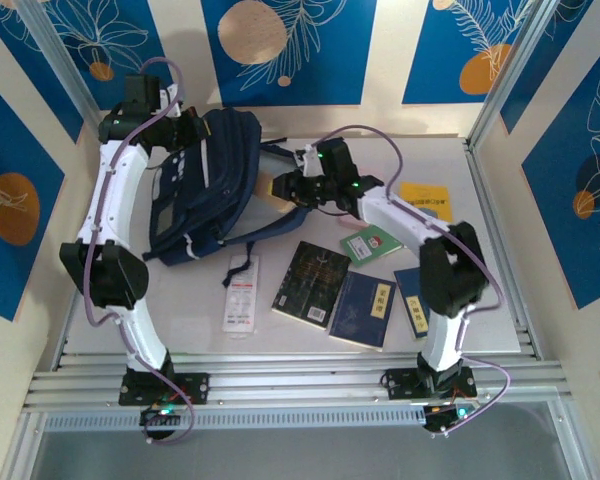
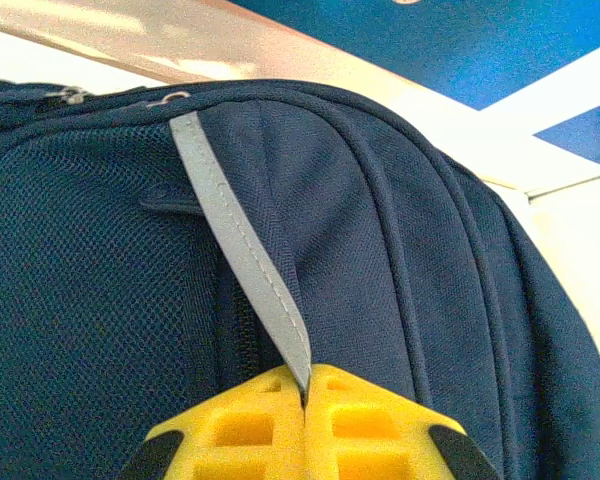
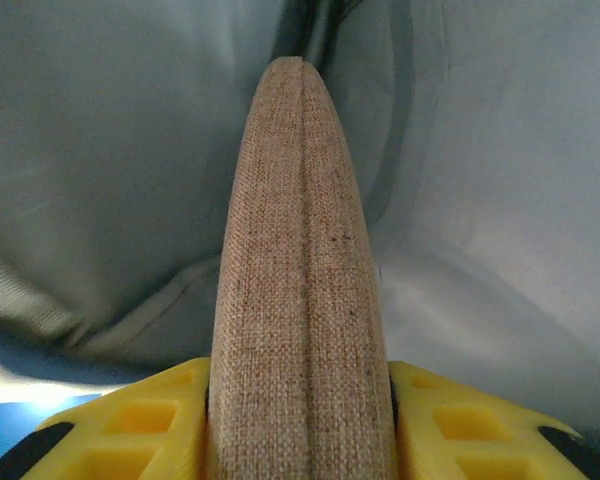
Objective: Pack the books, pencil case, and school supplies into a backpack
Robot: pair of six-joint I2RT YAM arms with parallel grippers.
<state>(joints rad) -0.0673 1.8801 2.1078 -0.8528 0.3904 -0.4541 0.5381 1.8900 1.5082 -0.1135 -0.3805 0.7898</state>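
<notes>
Pencil case (image 3: 300, 280) is gripped between right jaws (inside the backpack (image 3: 500, 200)).

The backpack (image 1: 205, 185) is sitting far left on the table (image 1: 485, 180), the rest spreading rightward.
The packet (image 1: 242, 293) is lying just before the backpack, a row of three books (image 1: 363, 309) to its right, a small book (image 1: 370, 243) and another book (image 1: 425, 200) lying behind that row; the pencil case (image 3: 300, 250) is sitting inside the backpack between the right gripper's (image 3: 300, 405) fingers.
</notes>
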